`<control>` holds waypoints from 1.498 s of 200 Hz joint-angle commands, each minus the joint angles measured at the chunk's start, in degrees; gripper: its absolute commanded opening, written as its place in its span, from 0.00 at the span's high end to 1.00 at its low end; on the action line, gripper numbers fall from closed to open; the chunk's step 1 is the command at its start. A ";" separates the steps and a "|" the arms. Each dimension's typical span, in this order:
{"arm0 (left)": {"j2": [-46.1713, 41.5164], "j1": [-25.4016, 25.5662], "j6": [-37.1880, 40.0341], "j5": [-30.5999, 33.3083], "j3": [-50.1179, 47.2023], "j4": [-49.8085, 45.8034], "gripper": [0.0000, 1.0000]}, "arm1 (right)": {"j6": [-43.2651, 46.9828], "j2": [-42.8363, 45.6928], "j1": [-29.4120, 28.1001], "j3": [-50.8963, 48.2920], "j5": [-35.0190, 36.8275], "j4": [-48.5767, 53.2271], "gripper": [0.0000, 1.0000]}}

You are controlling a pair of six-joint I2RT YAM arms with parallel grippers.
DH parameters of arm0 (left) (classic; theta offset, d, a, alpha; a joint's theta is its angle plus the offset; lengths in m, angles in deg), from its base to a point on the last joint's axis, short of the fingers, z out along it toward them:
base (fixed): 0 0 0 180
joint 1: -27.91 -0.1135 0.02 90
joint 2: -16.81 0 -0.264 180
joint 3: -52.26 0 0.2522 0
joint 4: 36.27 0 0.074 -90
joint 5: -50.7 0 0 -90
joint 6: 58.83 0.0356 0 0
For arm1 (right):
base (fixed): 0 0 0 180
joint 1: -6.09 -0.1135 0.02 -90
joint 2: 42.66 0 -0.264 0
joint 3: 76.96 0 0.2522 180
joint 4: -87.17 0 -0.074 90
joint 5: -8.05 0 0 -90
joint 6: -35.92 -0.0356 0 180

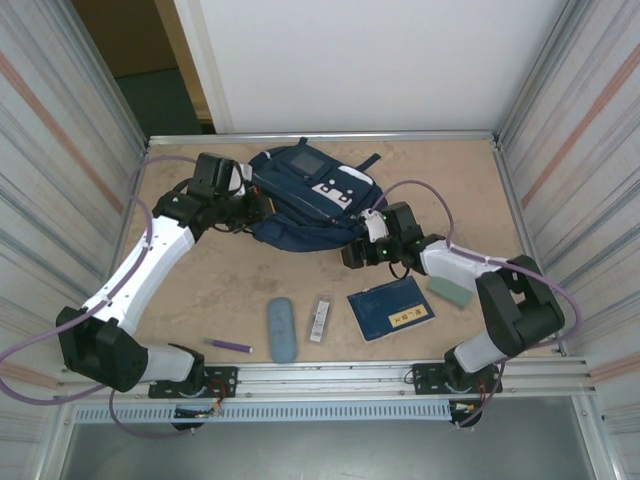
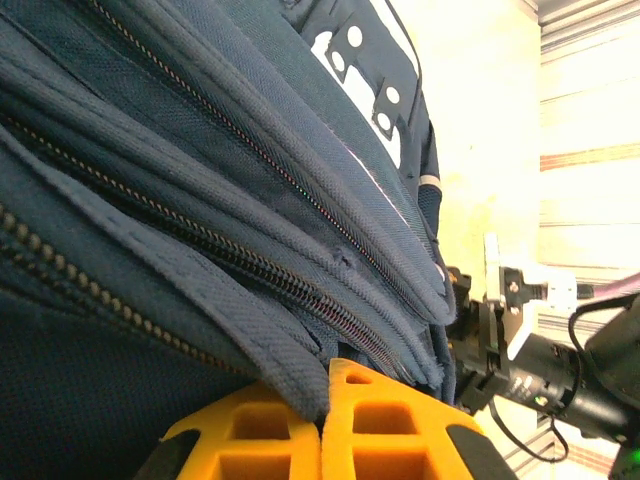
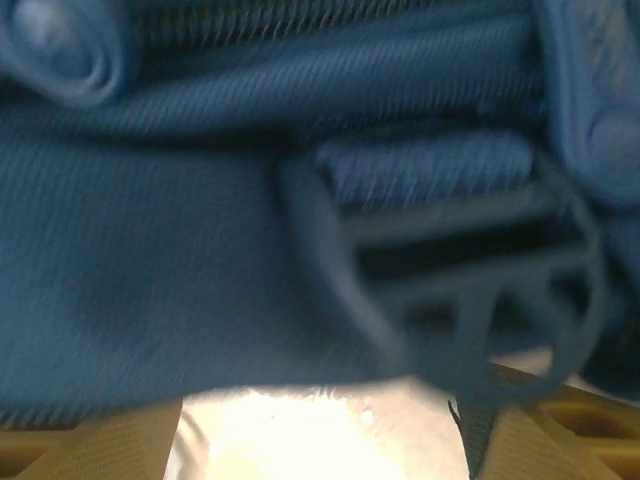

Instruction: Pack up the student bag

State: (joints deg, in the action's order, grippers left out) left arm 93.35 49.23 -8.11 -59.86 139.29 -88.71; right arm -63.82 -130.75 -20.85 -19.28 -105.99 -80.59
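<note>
Top view: bag [image 1: 310,195] lying at far middle of tabletop [image 1: 220,290]. Left tool [image 1: 250,207] and right tool [image 1: 352,250] working its near edge. Likely the opening step.
Left wrist: left tool [image 2: 322,388] pinching navy bag [image 2: 200,200] fabric beside zip.
Right wrist: right tool [image 3: 320,437] standing apart, gripping nothing, under blurred bag [image 3: 200,250] buckle.
Next move calling for right tool finding zip pull.
</note>
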 commanded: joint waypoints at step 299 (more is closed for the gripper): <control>13.67 4.21 -15.98 7.20 -14.81 27.58 1.00 | -3.16 -13.34 -9.73 24.63 -12.28 26.13 0.97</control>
State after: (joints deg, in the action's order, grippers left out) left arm 104.49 50.78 -21.49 -54.02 125.32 -69.52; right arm -60.98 -142.23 -28.44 2.07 -114.99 -54.12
